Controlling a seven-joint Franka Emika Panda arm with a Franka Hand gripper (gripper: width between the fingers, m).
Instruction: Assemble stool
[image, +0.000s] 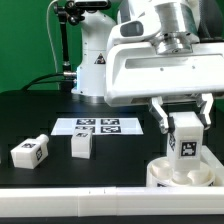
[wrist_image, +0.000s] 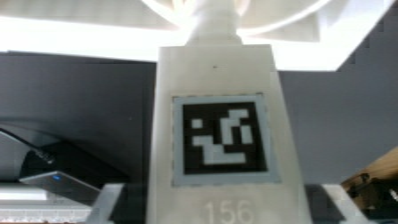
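The round white seat (image: 180, 173) sits on the black table at the exterior view's lower right. My gripper (image: 184, 124) is shut on a white tagged leg (image: 185, 138) and holds it upright over the seat, its lower end at or in the seat's top. In the wrist view the leg (wrist_image: 222, 120) fills the middle, tag facing me, with the seat's bright rim (wrist_image: 267, 25) beyond it. Two more tagged legs (image: 30, 152) (image: 82, 145) lie on the table at the exterior view's left.
The marker board (image: 98, 126) lies flat on the table behind the loose legs. A white rail (image: 70, 205) runs along the table's front edge. The robot's base (image: 95, 65) stands at the back.
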